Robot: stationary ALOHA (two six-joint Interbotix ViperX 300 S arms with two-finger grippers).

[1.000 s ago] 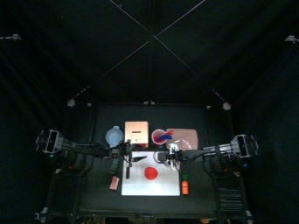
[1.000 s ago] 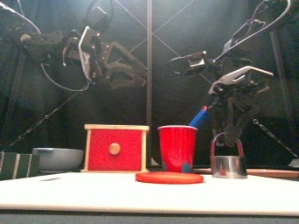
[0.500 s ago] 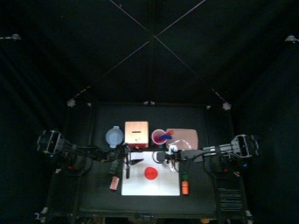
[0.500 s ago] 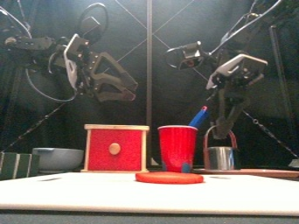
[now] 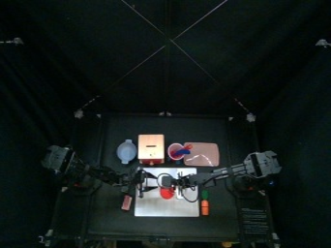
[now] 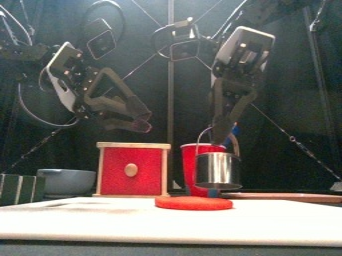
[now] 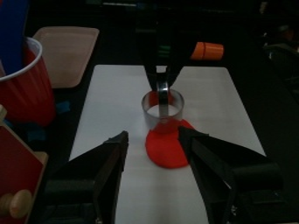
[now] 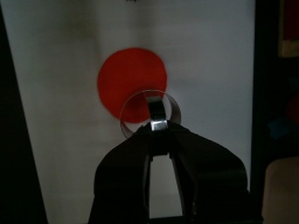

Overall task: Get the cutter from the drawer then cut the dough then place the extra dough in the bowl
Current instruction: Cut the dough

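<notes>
Cutter arrives over the dough
We have brought the cutter [image 6: 218, 170] from the right to just above the dough [image 6: 193, 202] on the white board [image 7: 117, 96]; right jaws pinch its wire handle, left jaws spread, so cutting can begin.

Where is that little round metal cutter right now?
The cutter hangs by its wire handle from the right hand, just above the red dough on the white board, in front of the red cup, right of middle in the front view.
</notes>
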